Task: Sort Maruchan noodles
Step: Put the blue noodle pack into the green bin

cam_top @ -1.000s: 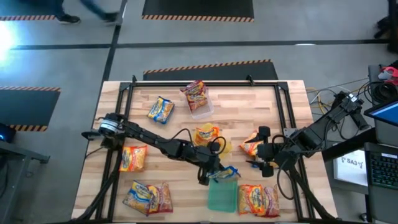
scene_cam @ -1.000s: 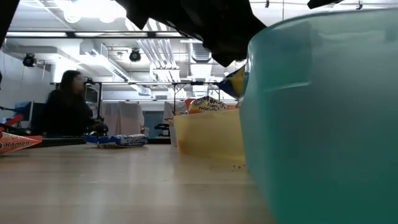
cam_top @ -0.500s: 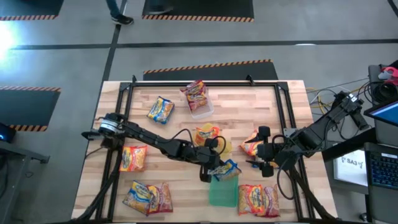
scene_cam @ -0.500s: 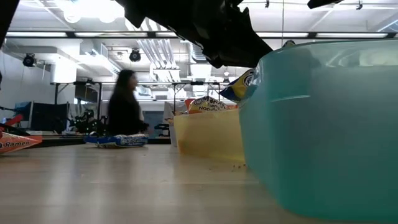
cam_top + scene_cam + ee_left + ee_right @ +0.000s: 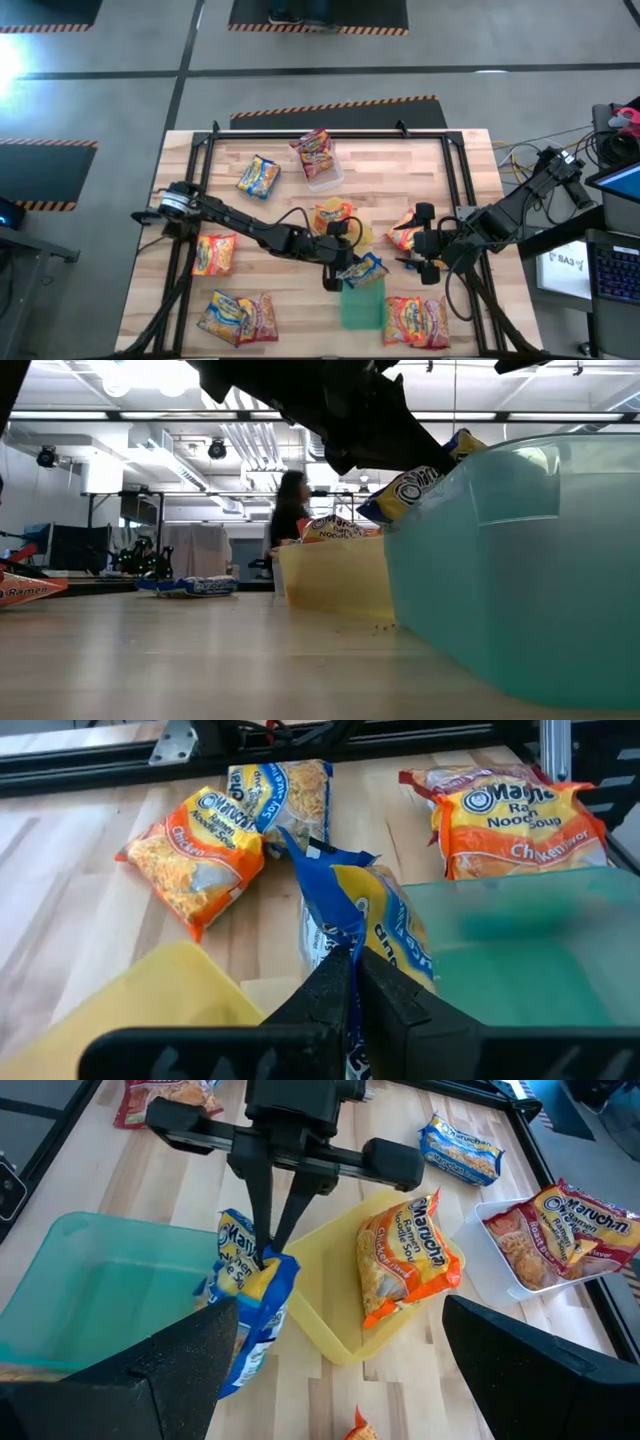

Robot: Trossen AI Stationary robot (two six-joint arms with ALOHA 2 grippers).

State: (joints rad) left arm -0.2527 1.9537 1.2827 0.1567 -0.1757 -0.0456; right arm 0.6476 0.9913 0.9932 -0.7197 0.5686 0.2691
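Note:
My left gripper point(image 5: 342, 268) point(image 5: 268, 1252) is shut on a blue and yellow noodle packet point(image 5: 363, 270) point(image 5: 245, 1305) at the far rim of the green tray point(image 5: 362, 308) point(image 5: 95, 1295). Just beyond it stands the yellow tray point(image 5: 352, 237) with an orange packet point(image 5: 405, 1265) inside. The clear tray point(image 5: 325, 178) farther off holds a red packet point(image 5: 314, 150). My right gripper point(image 5: 426, 262) point(image 5: 365, 1375) waits open to the right of the trays, touching nothing, next to an orange packet point(image 5: 404, 231). My left gripper pinches the blue and yellow packet by its crinkled upper end point(image 5: 335, 935) between its two fingers point(image 5: 262, 1220). The fingers point down from above, slanting. The packet hangs tilted below them, over the green tray's rim point(image 5: 470, 470); whether its lower end rests on anything, I cannot tell.
Loose packets lie on the wooden table: one at far left point(image 5: 258, 177), one at mid left point(image 5: 214, 253), two at near left point(image 5: 238, 318), and more at near right point(image 5: 415, 321). A black frame point(image 5: 330, 135) borders the table. A person point(image 5: 288, 510) stands in the room behind.
My left gripper has drawn the blue and yellow packet a little toward the table's far edge. The green tray has slid slightly toward the far edge. A person has walked across the room behind.

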